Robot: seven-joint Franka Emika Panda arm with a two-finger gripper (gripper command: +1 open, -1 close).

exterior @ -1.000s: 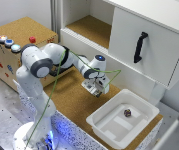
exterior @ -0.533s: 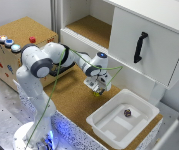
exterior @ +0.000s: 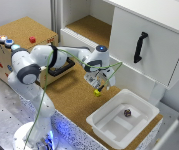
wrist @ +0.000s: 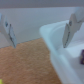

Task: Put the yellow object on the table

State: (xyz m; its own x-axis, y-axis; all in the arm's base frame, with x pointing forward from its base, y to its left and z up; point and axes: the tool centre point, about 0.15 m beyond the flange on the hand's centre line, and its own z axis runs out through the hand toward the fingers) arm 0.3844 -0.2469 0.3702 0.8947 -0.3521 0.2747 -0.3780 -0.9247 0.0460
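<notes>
The white robot arm reaches out and bends down.
Its gripper (exterior: 97,86) points down near the middle of the scene, and its two fingers (wrist: 75,28) are spread wide apart with nothing between them.

Behind your workspace you see a white cabinet (exterior: 149,45) with a black handle (exterior: 140,46) beside its open cork-floored shelf (exterior: 91,27).
</notes>
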